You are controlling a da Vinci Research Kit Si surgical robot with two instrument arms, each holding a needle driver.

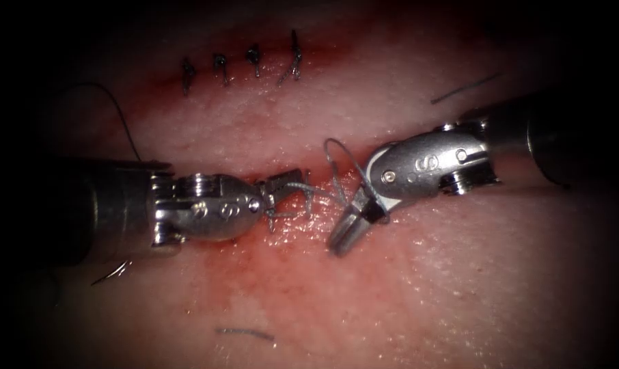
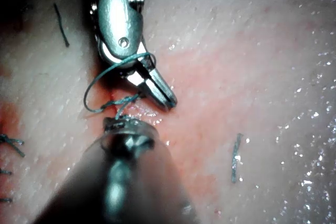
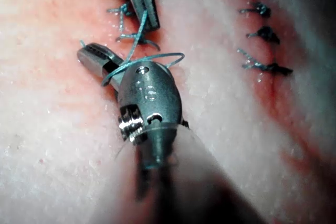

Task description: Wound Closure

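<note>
My left tool [image 1: 282, 186] comes in from the left, its jaws shut on the blue-grey thread [image 1: 303, 198] just over the red-stained cut [image 1: 309, 167] in the tissue [image 1: 460, 273]. The right tool [image 1: 342, 239] points down and left beside it, jaws closed, with a thread end showing at their tip. A loop of thread [image 1: 333, 147] is wound around the base of those jaws. The left wrist view has that loop [image 2: 97, 90] circling the right tool [image 2: 163, 90], just beyond my left tool's tip [image 2: 123, 124]. The right wrist view has the right tool's toothed jaw [image 3: 97, 56] and the left tool [image 3: 142, 6] on the thread.
Several finished stitches [image 1: 221, 68] close a second cut at the back, also visible as stitches [image 3: 262, 38]. Cut thread ends lie loose on the tissue: one in front [image 1: 244, 333], one at the right [image 1: 463, 89]. A dark strand [image 1: 121, 116] arcs above the left shaft.
</note>
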